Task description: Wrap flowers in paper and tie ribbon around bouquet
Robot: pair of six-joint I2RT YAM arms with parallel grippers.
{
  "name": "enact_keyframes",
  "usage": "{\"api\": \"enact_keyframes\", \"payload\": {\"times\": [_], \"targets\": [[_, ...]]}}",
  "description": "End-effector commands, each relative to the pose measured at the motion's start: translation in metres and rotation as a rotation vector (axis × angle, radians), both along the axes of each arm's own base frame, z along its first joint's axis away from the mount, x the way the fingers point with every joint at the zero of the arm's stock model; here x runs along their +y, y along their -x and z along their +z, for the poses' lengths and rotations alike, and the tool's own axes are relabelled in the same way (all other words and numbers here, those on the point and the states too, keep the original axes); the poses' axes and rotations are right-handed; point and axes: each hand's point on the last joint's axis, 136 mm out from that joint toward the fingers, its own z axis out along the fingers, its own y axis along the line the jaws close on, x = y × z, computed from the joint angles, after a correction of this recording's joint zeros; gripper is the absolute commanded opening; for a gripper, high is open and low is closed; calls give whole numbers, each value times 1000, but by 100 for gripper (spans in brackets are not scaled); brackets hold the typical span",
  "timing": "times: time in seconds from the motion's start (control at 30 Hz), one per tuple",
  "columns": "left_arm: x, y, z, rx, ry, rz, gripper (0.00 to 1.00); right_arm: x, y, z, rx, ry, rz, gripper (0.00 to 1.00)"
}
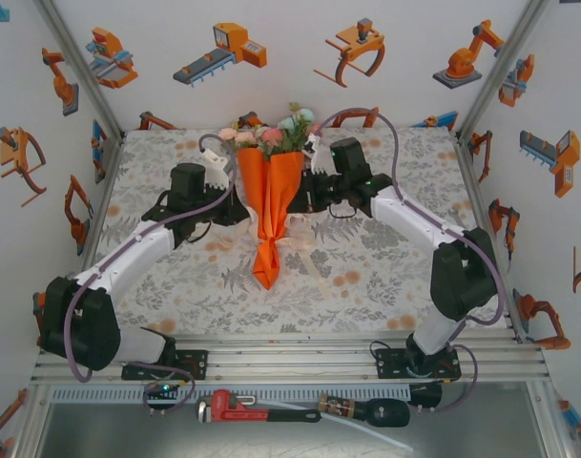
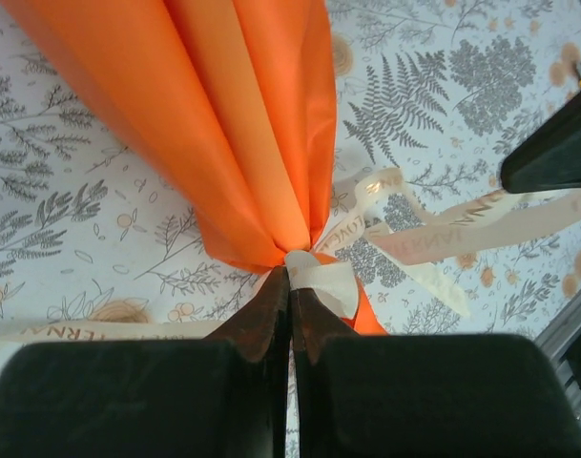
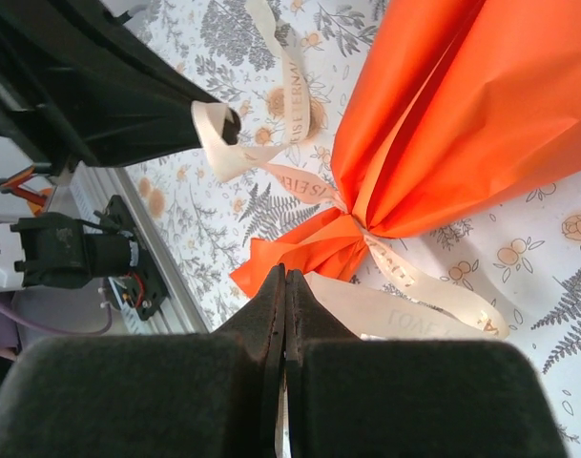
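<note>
My arms are converging on the ribbon [image 2: 443, 239]: right fingers [image 3: 266, 315] closed, left fingers [image 2: 266, 320] narrow, grip unclear; free counter [image 1: 366, 277] at six o'clock.

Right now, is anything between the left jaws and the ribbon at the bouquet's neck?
Nothing visible. On the left gripper, the jaws sit above and to the side of the ribbon where it cinches the paper, and no other object lies between them.

Paper [image 2: 223, 124]: smooth, matt. Ribbon [image 2: 433, 239]: thin gauzy fabric, slight sheen. Table cover [image 1: 385, 258]: matt, printed. Rail [image 1: 300, 363], 6 o'clock: ribbed metal.
</note>
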Motion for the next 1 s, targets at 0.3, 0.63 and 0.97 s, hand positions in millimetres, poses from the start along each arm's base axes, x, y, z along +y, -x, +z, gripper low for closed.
{"api": "enact_keyframes", "payload": {"times": [0.3, 0.63, 0.97], "targets": [[-31, 14, 28, -197, -25, -161, 16, 6, -21, 7, 23, -22, -86, 0], [-40, 40, 41, -290, 70, -229, 16, 62, -60, -5, 96, -27, -150, 0], [-45, 40, 42, -317, 77, -240, 15, 101, -45, 36, 107, -124, -73, 58]]}}
